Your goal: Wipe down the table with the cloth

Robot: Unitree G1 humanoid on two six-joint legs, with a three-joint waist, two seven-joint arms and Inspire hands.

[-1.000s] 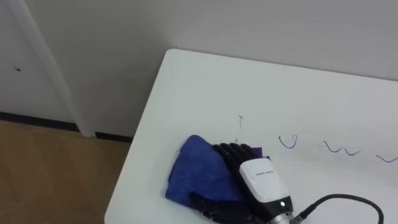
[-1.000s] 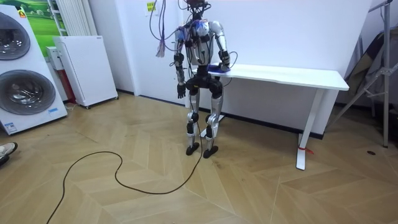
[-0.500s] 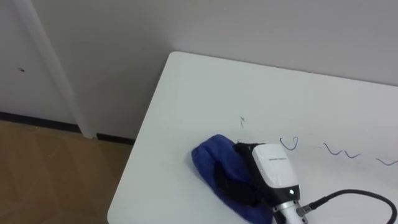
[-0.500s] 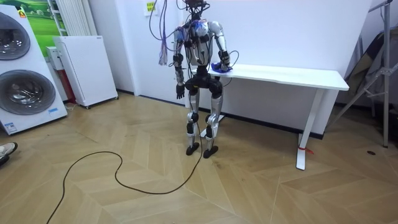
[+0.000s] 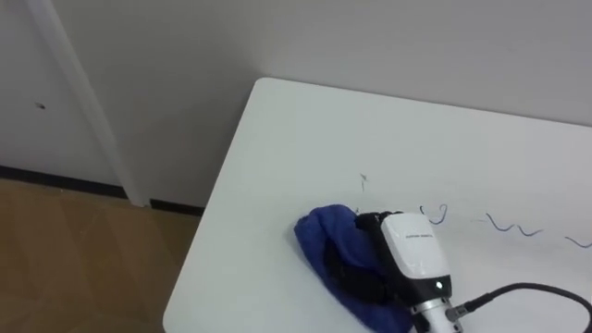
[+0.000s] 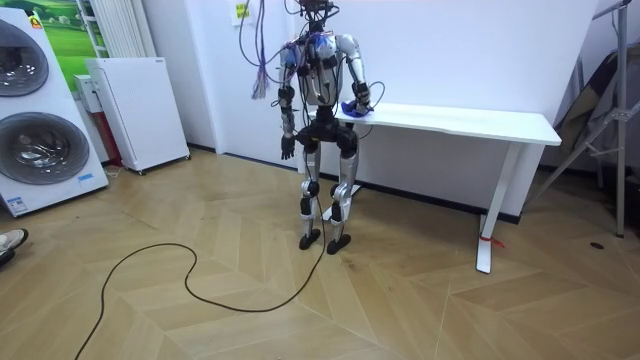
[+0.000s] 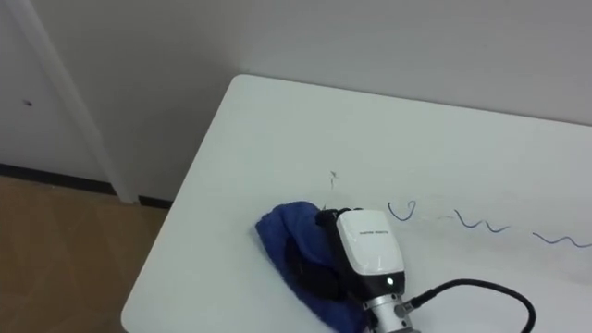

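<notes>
The right robot hand [image 5: 407, 264] grasps the blue cloth [image 5: 324, 239], bunched on the tabletop [image 5: 305, 139] near its left end. We judge the wiping incomplete: blue pen marks [image 5: 509, 226] lie uncleaned just beside the cloth. The left robot hand [image 6: 287, 150] hangs idle.

right robot hand [image 5: 410, 262]: white shell, black fingers | small light | black cable

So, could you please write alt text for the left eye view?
The robot's right hand grips a bunched blue cloth on a white table, near its left edge. Blue squiggles run across the table to the right of the hand. Beyond the table are a pale wall and a wood floor.
</notes>
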